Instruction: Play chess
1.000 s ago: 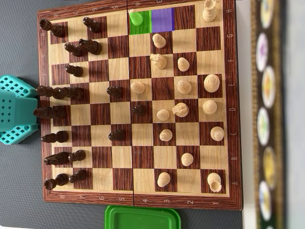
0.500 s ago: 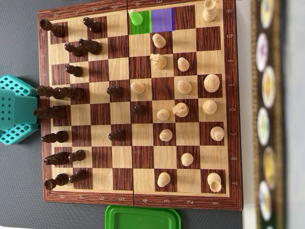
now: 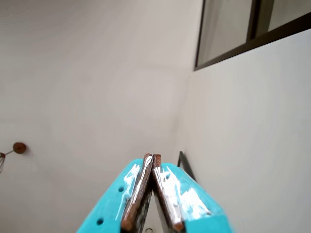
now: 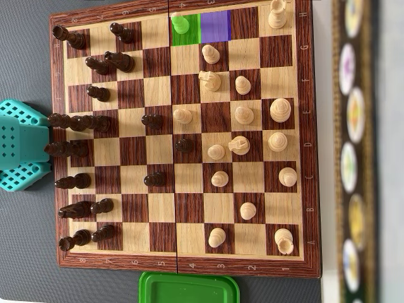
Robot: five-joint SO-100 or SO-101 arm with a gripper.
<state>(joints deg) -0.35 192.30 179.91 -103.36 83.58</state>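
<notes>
The wooden chessboard (image 4: 183, 265) fills the overhead view, with dark pieces (image 4: 95, 123) mostly on its left half and light pieces (image 4: 243, 115) on its right half. A pawn (image 4: 181, 24) stands on a green-tinted square at the top edge, next to a purple-tinted square (image 4: 215, 25). My teal arm (image 4: 22, 148) sits off the board's left edge, clear of all pieces. In the wrist view my gripper (image 3: 151, 158) points up at a bare wall, its brown-padded fingertips pressed together with nothing between them. The board is out of that view.
A green tray (image 4: 189, 287) lies just below the board's bottom edge. A patterned strip (image 4: 353, 151) runs along the right side. In the wrist view a dark window frame (image 3: 228, 43) is at the upper right.
The teal arm at the board's left edge shifted slightly. No chess piece has moved.
</notes>
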